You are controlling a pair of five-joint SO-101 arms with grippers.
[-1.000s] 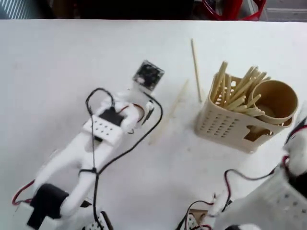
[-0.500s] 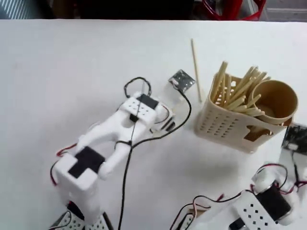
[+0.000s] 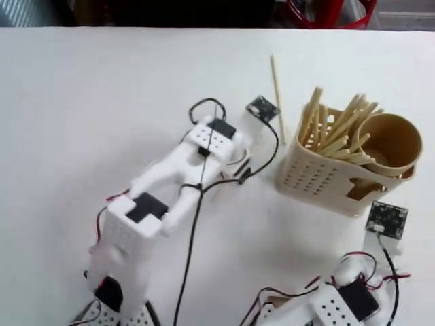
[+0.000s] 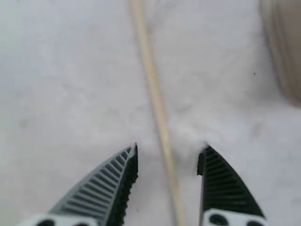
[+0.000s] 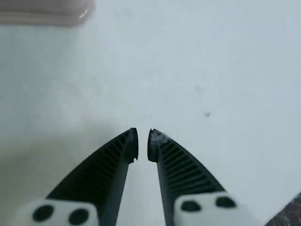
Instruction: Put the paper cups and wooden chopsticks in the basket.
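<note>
My left gripper (image 4: 169,149) sits low over the table (image 3: 102,81) with its fingers spread, one on each side of a loose chopstick (image 4: 157,108), so that closing should catch it across its width. That chopstick lies flat on the table near the basket (image 3: 312,176). A second stick (image 3: 277,95) lies beside the basket, on the side toward the left arm. A cup (image 3: 391,139) and a bundle of sticks (image 3: 336,132) stand in the basket. My right gripper (image 5: 142,141), fingers pressed almost together on nothing, hangs over bare table near the basket, kept out of the pick, I judge.
</note>
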